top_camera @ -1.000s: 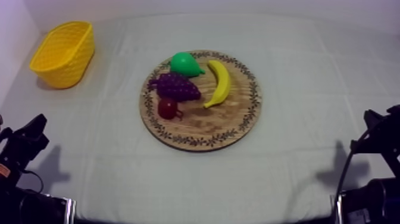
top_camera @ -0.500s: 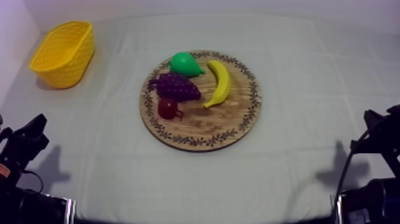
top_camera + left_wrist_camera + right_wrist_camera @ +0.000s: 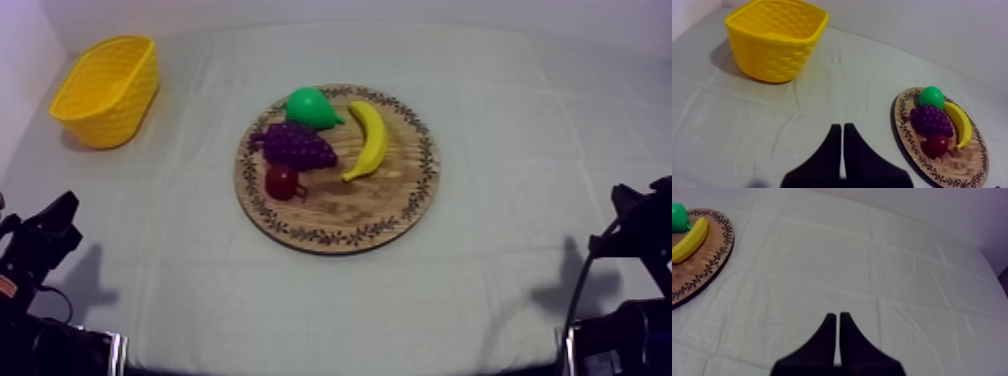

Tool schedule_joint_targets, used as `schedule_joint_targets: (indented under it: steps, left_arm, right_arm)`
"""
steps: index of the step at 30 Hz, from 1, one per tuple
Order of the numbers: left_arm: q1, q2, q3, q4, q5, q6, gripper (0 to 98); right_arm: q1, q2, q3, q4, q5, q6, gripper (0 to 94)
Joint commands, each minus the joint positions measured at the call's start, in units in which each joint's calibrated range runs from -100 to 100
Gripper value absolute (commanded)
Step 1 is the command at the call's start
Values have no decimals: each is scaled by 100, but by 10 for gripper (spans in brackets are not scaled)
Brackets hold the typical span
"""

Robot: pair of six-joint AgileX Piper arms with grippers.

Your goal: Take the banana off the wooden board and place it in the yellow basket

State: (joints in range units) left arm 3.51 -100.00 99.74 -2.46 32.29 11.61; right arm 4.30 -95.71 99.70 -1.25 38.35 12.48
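So far nothing of the task is done: the banana [image 3: 368, 140] is found on the wooden board [image 3: 360, 205], just beside the bunch of grapes [image 3: 295, 145]. The yellow basket [image 3: 112, 100], well left of the board, seems empty, its floor being half hidden. The left gripper [image 3: 842, 127] and right gripper [image 3: 837, 315] are pressed closed on nothing, far from the board. Grasp, carry and release are left.

Nothing readable anywhere, no label or number; the wooden board [image 3: 952, 160] beyond the left gripper [image 3: 839, 126] seems rimmed with leaf ornament, not lettering.
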Motion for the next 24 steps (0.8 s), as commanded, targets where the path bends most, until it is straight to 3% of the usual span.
schedule_joint_targets:
  steps: [1,7,15,24]
  left_arm:
    - [0,0,3,-8,-122,101,1]
    - [-7,0,3,-25,-126,-155,23]
    - [-64,50,-617,-34,344,-309,3]
    - [456,1887,-2539,-244,311,-259,1]
  right_arm:
    - [-1,-4,-3,1,-4,0,6]
    - [-1,-4,-3,1,-4,0,6]
    - [-1,-4,-3,1,-4,-4,6]
    - [-1,-4,-3,1,-4,-3,6]
